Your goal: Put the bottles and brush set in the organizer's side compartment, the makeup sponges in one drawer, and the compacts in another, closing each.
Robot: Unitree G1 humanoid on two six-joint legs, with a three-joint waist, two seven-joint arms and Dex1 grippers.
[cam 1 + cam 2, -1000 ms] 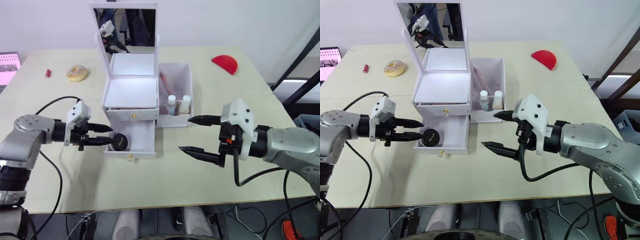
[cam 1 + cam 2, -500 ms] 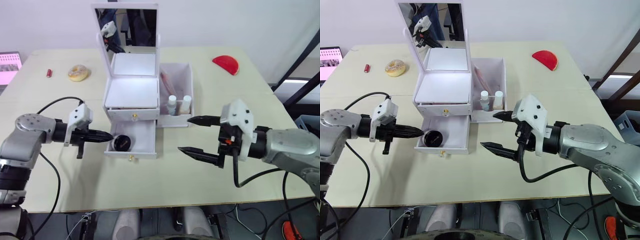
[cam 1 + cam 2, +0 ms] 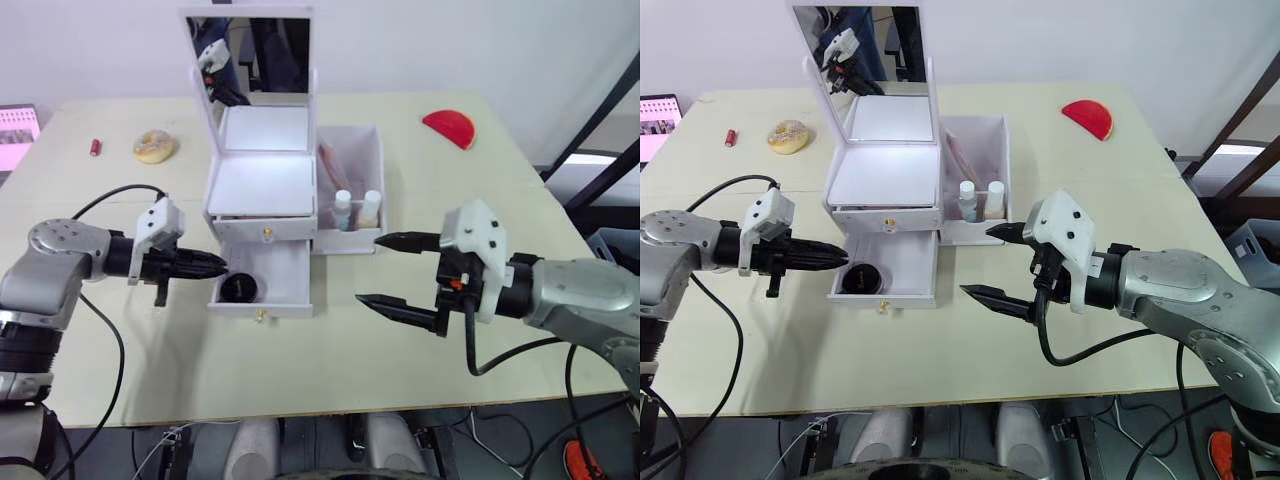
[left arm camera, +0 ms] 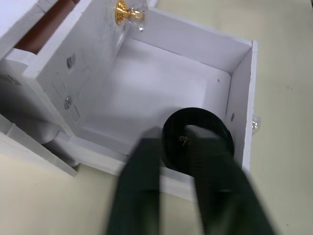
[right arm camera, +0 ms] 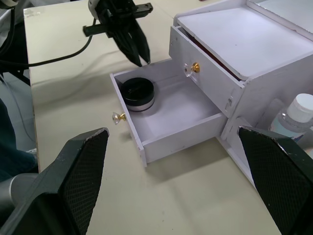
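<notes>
Pale table (image 3: pixel 300 370) carrying one white organizer (image 3: pixel 262 185) with raised mirror lid, side compartment (image 3: pixel 352 190) and two drawers. Upper drawer (image 3: pixel 266 229) pushed nearly shut, thin gap visible in the right wrist view. Lower drawer (image 3: pixel 265 283) pulled fully out, holding one black compact (image 3: pixel 238 288) at its left end, near the front wall. Side compartment holding two white-capped bottles (image 3: pixel 357 208) at the front and one pink brush set (image 3: pixel 333 165) leaning behind them. Judged progress: side-compartment step done; contents of upper drawer hidden, so sponge step cannot be confirmed; compact step under way, with lower drawer not yet closed. Elsewhere on the table: one red half-round object (image 3: pixel 450 127) at far right, one pale round ring-shaped object (image 3: pixel 154 146) at far left, one small red cylinder (image 3: pixel 96 147) beside it; whether any of these belongs to the task cannot be told. Left end effector (image 3: pixel 214 263) empty, fingers drawn close together with a narrow gap, tips at the left rim of the lower drawer just above the compact, not gripping it. Right end effector (image 3: pixel 392 271) empty, fingers spread wide apart, hovering over the table to the right of the lower drawer, near the organizer's front corner.
</notes>
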